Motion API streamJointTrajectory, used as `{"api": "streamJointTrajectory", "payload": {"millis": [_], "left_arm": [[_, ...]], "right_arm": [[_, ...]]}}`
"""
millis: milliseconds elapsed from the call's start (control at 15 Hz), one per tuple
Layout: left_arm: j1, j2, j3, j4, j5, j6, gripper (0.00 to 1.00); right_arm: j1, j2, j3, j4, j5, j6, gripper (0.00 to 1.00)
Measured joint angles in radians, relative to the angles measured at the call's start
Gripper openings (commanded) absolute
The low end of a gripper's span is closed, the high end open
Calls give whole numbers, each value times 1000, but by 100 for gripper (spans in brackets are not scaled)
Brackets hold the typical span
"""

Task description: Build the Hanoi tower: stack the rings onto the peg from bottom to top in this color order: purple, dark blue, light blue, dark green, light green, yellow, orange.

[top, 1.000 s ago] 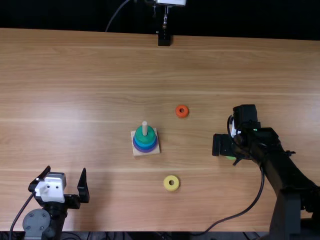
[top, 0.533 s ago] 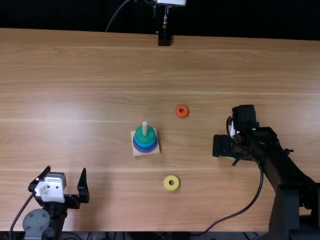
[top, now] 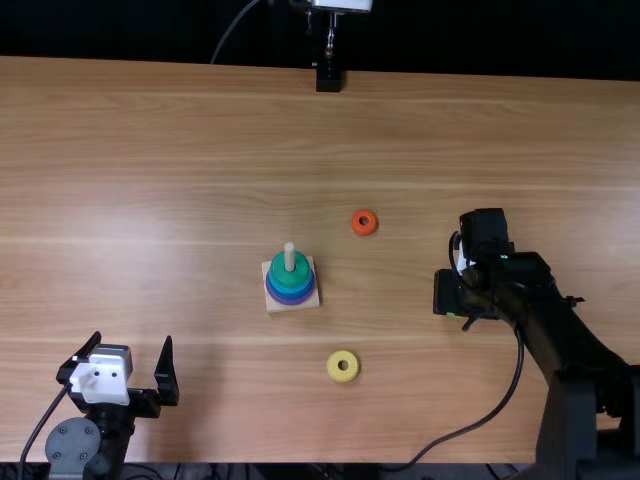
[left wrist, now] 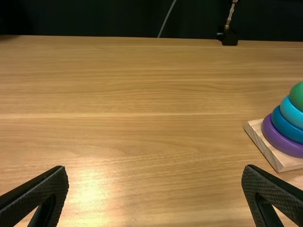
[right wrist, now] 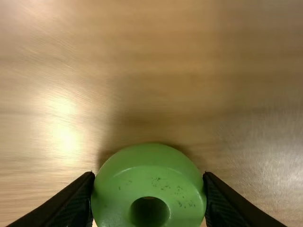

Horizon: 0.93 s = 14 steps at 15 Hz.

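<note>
Left gripper (top: 133,342): fingers spread wide, holding nothing, over the near left of the table (top: 180,150).
Wooden base (top: 277,304): left of the table's middle, with the upright peg (top: 290,256) rising from it.
Stack on the peg: purple ring (left wrist: 279,140) lowest, then dark blue ring (left wrist: 286,128), light blue ring (left wrist: 290,112) and dark green ring (left wrist: 298,98), in the order asked.
Yellow ring (top: 334,373): flat on the wood, nearer the table's front edge than the base and a little to its right.
Orange ring (top: 373,228): flat on the wood, farther back and slightly right of the yellow one.
Light green ring (right wrist: 142,182): between the fingers of the right gripper (right wrist: 149,174), well to the right of the base; whether it has left the wood is hard to tell.
Right gripper: closed in on that ring, one finger at each side.
Step in hand: fifth ring, judging by the four already on.
Next move: carry light green across at a safe height, centre its hole over the peg and lower it level; a tilt could catch the tip. Yellow and orange should wait.
Writing: no readable lettering on the rings; light green bears dark specks.
</note>
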<state>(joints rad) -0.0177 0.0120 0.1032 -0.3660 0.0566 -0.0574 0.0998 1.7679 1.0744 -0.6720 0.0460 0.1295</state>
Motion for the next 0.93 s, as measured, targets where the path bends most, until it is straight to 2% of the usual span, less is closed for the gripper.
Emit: {"api": "streamJointTrajectory", "payload": {"millis": [133,200,333,600,933], "left_arm": [[0,0,0,0,0,1,100],[0,0,0,0,0,1,100],[0,0,0,0,0,1,100],[0,0,0,0,0,1,100],[0,0,0,0,0,1,100]], "right_arm": [[75,0,132,-154,2,0,0],[129,0,219,-299,2,0,0],[200,0,322,-422,-2,-1,0],[343,0,494,-446,-9,-48,0],[470,0,673,-505,-13,-56,0]]}}
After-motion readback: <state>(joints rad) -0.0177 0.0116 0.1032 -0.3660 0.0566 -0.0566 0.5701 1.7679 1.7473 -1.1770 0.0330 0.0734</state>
